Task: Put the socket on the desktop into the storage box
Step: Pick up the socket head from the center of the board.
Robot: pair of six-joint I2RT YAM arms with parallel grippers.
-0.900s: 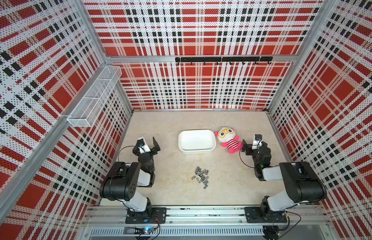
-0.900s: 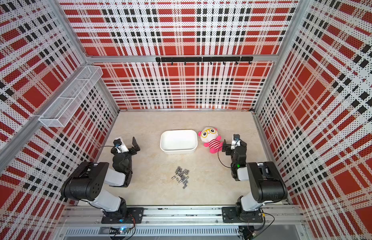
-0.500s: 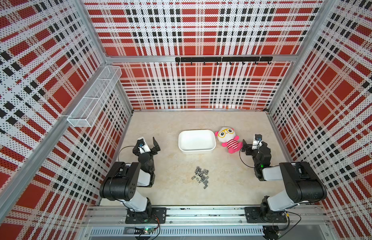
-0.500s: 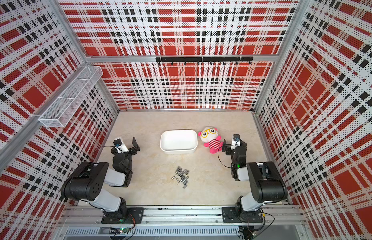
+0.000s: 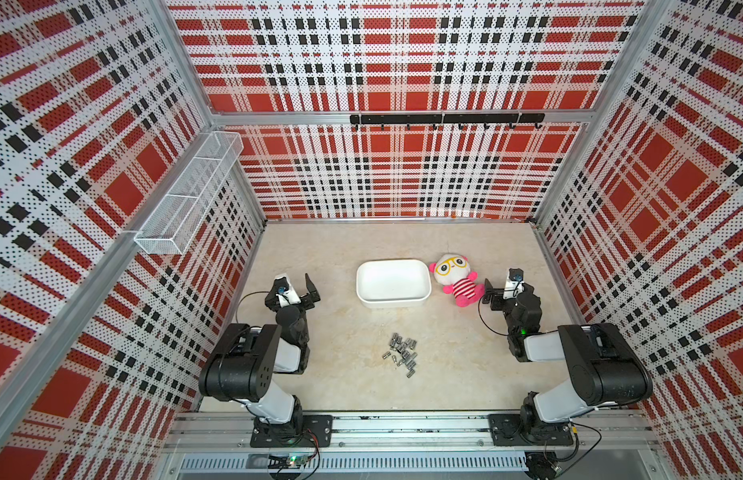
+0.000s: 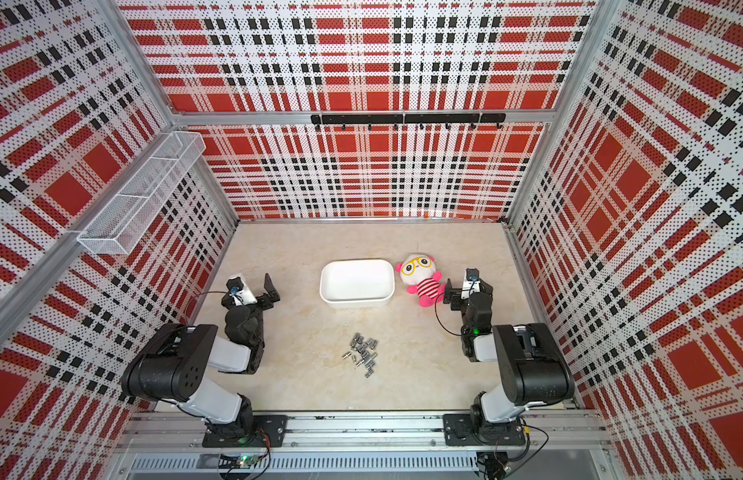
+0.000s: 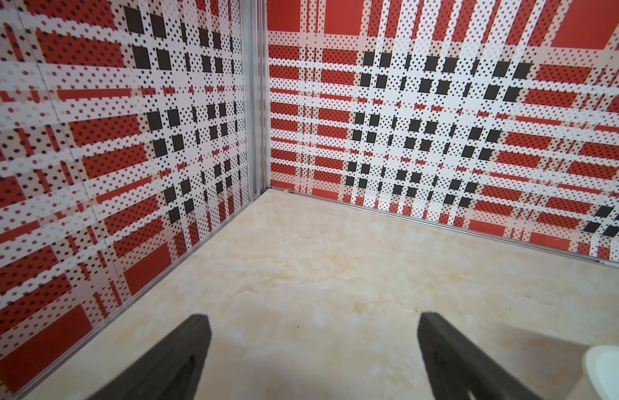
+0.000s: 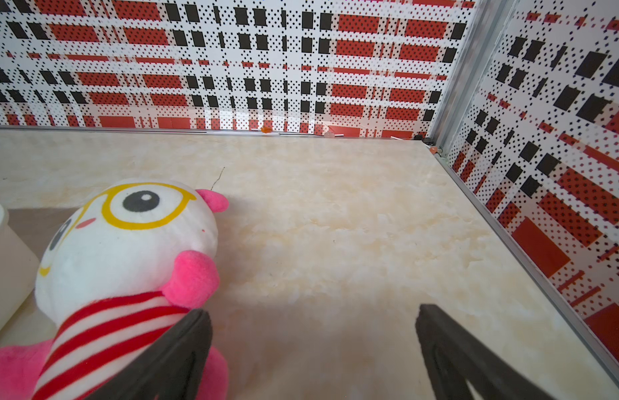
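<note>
Nothing has shifted since the earlier frames, as far as I can see: both arms sit folded where they were, and the loose items lie in the same spots.

Far left, the wire-mesh basket [image 5: 191, 195] hangs on the wall and plays no part in this job. Next comes my left gripper [image 7: 313, 320], low over the bare desktop [image 7: 335, 277] near the left wall, its fingers spread wide with nothing between them. To its right stands the storage box [image 5: 392, 302], white and empty in both top views. In front of the box, toward the arms' rail and well apart from it, the sockets [image 5: 403, 353] lie in a small loose heap. They are too small for me to count, perhaps a dozen. The plush doll [image 5: 455, 278] lies just beside the box's right end. Furthest right, my right gripper [image 8: 313, 313] sits by the doll's striped body, fingers spread wide and holding nothing.

I judge the task not yet begun, with no socket in the box and none in a grip. Everything is left to do: reach the heap, pinch a socket, carry it over the rim, let go, and repeat.
</note>
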